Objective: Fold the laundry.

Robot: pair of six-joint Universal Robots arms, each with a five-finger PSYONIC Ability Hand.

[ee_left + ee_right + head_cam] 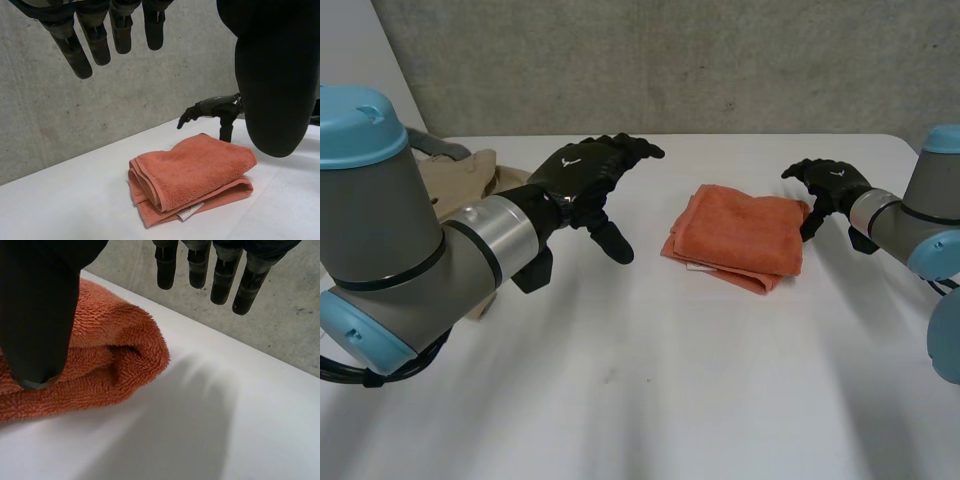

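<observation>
A folded orange towel (738, 236) lies on the white table (640, 400), right of the middle. It looks like a thick stack of layers (192, 177) with a small white label poking out at its near edge. My left hand (585, 180) hovers open to the towel's left, well apart from it, fingers (95, 37) straight. My right hand (828, 185) is open at the towel's right edge; its thumb (35, 315) hangs just over the orange towel (100, 365) and the fingers (220, 270) are spread above the bare table. Nothing is held.
A beige cloth (470, 180) lies at the far left behind my left arm. A grey concrete wall (670, 60) runs along the table's far edge. My right hand (215, 110) shows beyond the towel in the left wrist view.
</observation>
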